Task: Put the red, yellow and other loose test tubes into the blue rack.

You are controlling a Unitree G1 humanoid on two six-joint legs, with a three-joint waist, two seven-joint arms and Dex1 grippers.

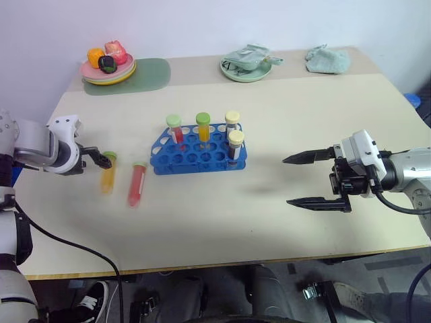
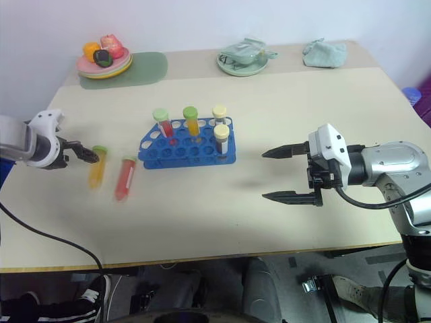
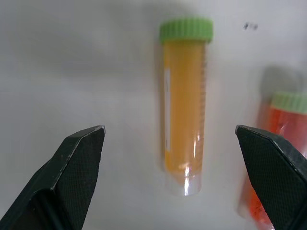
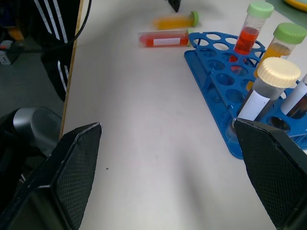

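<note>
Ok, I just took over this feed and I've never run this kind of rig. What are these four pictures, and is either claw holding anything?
It is a two-armed robot. Two pictures come from its head, looking down on a table. The other two come from cameras on its wrists, looking out between the black fingers.

The left gripper is open over a yellow tube lying flat, with a red tube lying beside it. The right gripper is open too, off to the side of the blue rack, which already holds four capped tubes. Nothing is held.

At the back stand a plate of toy food and cloths.

2 loose test tubes [image 1: 108,173], 4 racked tubes [image 1: 203,128], 1 blue rack [image 1: 195,158], at least 3 plates [image 1: 246,70], 2 cloths [image 1: 327,59]
</note>
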